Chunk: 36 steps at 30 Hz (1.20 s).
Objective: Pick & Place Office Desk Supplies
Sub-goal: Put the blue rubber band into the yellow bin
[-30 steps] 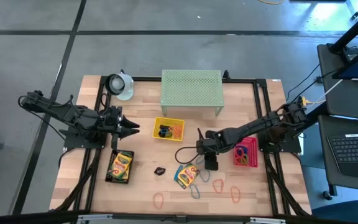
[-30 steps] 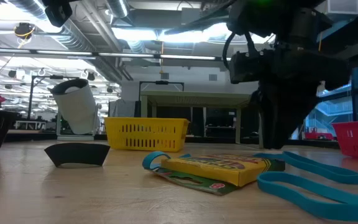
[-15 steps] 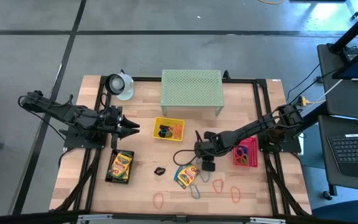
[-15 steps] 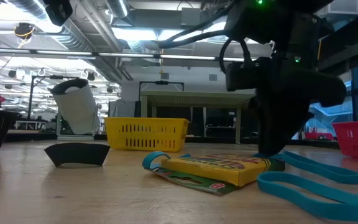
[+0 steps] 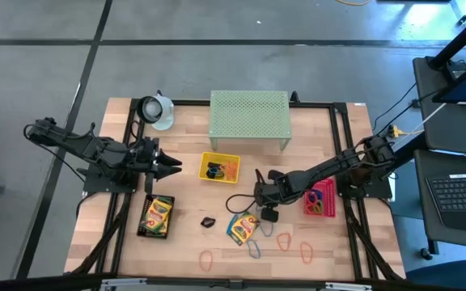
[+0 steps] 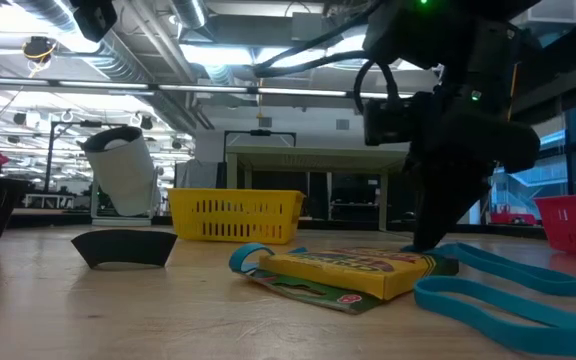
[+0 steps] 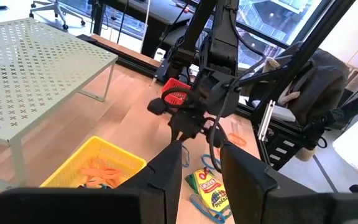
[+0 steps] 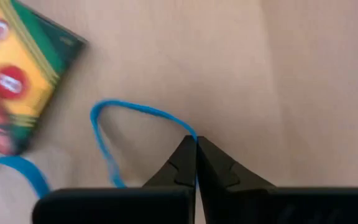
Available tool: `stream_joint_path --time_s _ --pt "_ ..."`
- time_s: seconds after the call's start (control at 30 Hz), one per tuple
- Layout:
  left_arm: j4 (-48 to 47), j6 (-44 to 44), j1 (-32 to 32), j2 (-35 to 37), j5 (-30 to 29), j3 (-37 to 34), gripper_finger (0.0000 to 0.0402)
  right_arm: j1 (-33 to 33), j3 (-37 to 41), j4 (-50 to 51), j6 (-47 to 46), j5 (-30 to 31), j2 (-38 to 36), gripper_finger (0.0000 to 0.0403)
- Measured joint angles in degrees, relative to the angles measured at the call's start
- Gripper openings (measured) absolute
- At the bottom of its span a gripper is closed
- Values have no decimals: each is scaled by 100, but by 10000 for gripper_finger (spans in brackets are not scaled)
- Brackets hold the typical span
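Blue rubber loop (image 8: 126,134) was what I had under the right hand (image 8: 196,149): in the right wrist view both fingers met tip to tip with the thin band pinched right at the point, the rest of the loop trailing away over the bare counter (image 8: 278,74) toward the yellow-green crayon box (image 8: 17,74). So the thing I cared about lay at the fingertips themselves, not off to any side, and its long axis ran from the pinch toward that box. From above, the right hand (image 5: 267,212) sat low near the counter's centre, with the crayon box (image 5: 241,229) just beside it at about seven o'clock and the pink mesh tray (image 5: 320,199) close at three o'clock. The yellow tray (image 5: 219,167) lay at about eleven o'clock. The right arm was plainly the nearer one; the left hand (image 5: 173,166) waited well apart at nine o'clock, fingers a narrow gap apart and holding nothing.

I could not tell from above whether the band was truly caught; the arm covered it. In the low view the dark wrist hid the pinch, and only loose blue bands (image 6: 488,290) beside the box showed clearly.
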<state>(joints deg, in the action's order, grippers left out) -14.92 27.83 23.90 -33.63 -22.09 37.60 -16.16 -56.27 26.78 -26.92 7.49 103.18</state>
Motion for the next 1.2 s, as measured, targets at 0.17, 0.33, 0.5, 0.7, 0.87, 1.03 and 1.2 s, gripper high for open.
stream_joint_path --time_s 0.17,0.33,0.5,0.7,0.87,1.03,1.2 --pt "-1 0 0 1 0 0 104 17 15 289 -188 132 -411 2" --pt "-1 -13 0 2 -38 0 104 32 -40 326 -232 112 -874 1" --pt "-1 -13 0 2 -72 0 104 318 -542 187 -78 183 -1030 1" --pt "-3 4 -2 2 -74 0 104 884 -1342 -249 491 261 -933 0" --pt "-3 2 -2 2 -74 0 104 1334 -1725 -754 686 -14 -588 0" --pt "7 0 -2 0 -26 0 104 1451 -2023 -1065 833 -286 38 0" --pt "7 4 -2 1 6 0 104 1469 -2279 -1013 894 -407 773 0"
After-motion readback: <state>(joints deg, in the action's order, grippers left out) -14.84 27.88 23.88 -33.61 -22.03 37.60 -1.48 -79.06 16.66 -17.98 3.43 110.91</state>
